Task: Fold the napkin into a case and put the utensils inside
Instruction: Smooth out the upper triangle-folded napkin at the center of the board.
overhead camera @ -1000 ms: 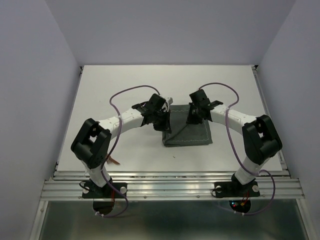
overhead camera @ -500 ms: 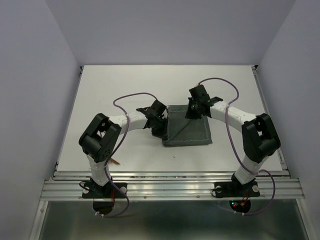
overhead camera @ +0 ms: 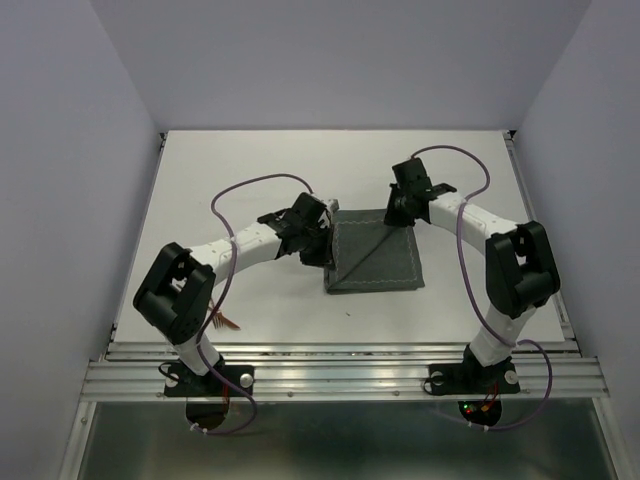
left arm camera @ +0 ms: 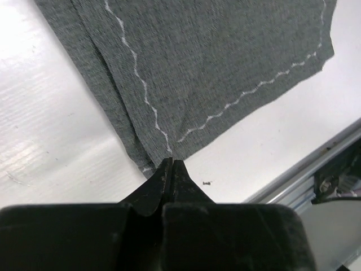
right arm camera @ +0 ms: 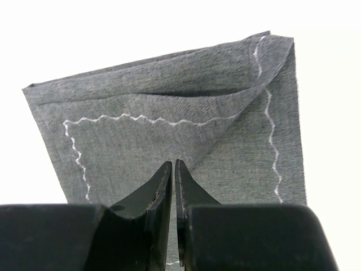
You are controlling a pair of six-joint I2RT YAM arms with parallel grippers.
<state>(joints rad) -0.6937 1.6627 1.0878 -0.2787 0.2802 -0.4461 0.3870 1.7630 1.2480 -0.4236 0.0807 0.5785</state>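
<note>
So the white worktop has the grey-green napkin lying flat in the middle, folded to a square with one flap laid diagonally across it. My left claw is clamped fully closed, tips right at the napkin's left edge. My right claw is nearly closed too, just a sliver of gap with nothing in it, over the far edge. The copper-brown utensils peek out by my left arm.

Napkin is matt woven cloth with stitched hems, table smooth white and faintly glossy, front rail brushed metal.
</note>
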